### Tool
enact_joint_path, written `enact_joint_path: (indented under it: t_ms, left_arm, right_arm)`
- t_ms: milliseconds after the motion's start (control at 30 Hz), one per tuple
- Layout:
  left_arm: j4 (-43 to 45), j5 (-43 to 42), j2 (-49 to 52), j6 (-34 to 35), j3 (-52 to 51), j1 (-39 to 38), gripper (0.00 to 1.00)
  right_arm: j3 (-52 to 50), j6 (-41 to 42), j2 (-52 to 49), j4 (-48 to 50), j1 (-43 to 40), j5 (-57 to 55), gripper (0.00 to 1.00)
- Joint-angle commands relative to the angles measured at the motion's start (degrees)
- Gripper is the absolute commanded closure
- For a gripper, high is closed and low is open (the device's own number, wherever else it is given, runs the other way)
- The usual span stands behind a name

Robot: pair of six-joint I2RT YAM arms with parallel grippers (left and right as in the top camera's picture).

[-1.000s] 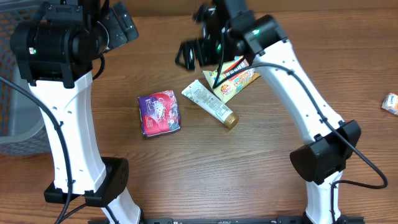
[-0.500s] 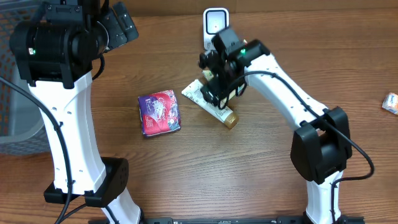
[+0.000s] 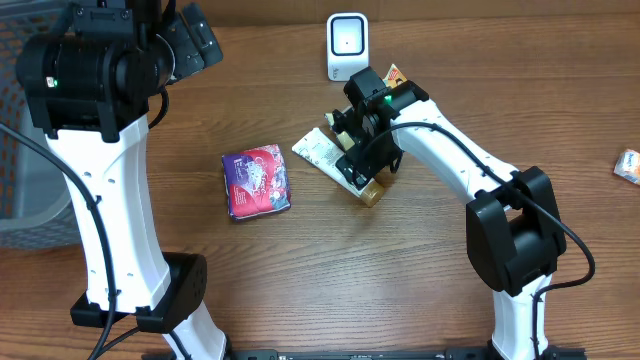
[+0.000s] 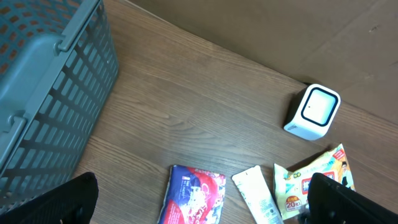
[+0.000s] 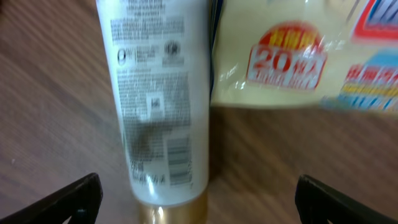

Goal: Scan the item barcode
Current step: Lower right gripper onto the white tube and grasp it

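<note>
Wooden table (image 3: 420, 280) carries a purple pouch (image 3: 257, 180) at centre left, a white scanner (image 3: 346, 42) at top centre and a grey basket (image 4: 43, 81) at the left edge. A yellow snack packet (image 5: 298, 56) lies against the white tube (image 5: 155, 93). My right gripper (image 5: 199, 193) hangs released over the tube, and my left gripper (image 4: 202, 205) is also released and holds nothing. One second ago my right arm covered the scanner; now it is lower, over the gold cap (image 5: 171, 214). The tube lies left of centre in the right wrist frame, a little blurred, with its barcode (image 5: 179, 152) facing up near the cap.
</note>
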State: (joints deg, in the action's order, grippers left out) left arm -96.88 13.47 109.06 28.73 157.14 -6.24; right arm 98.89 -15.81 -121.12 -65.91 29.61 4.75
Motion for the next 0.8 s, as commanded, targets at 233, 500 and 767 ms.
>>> enact_joint_path:
  t_ms: [233,500,767]
  left_arm:
    - [0.09,0.02,0.35,0.00,0.11,0.22,0.00]
    - [0.09,0.00,0.35,0.00,0.11,0.22,0.00]
    - [0.09,0.02,0.35,0.00,0.11,0.22,0.00]
  right_arm:
    - [1.75,10.19,3.93,-7.41,0.46,7.39,0.00]
    - [2.43,15.98,6.86,-11.39,3.63,22.53,0.00]
    - [-2.95,18.91,6.27,-4.26,7.06,22.36,0.00]
